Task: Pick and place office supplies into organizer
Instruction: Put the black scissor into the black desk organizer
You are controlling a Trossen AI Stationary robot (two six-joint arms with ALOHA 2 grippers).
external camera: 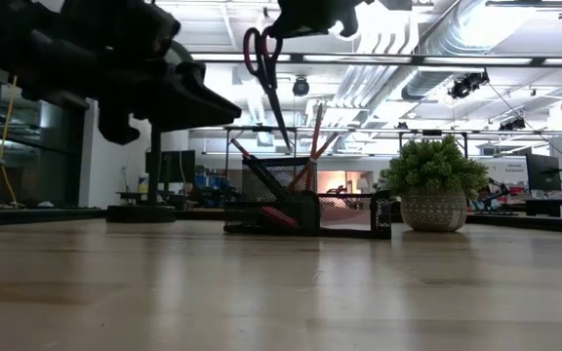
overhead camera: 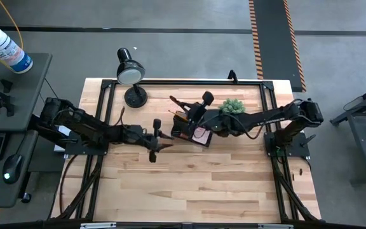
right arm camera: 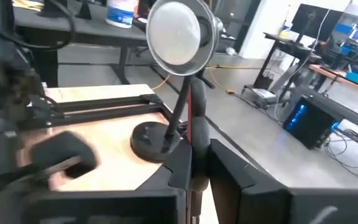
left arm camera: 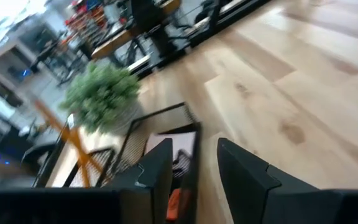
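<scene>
The right hand (overhead camera: 199, 113) hangs above the organizer (overhead camera: 192, 130), closed on the red-handled scissors (external camera: 266, 83), whose blades point down from it into the taller back section, where pencils (external camera: 312, 146) already lean. Just beside the organizer on its other side, the left hand (overhead camera: 164, 135) hovers over the table (overhead camera: 189, 184), fingers narrowly parted and holding nothing.

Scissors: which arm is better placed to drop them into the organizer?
Right. The right gripper holds the red-handled scissors point-down above the organizer. The left gripper sits beside the organizer, empty.
</scene>
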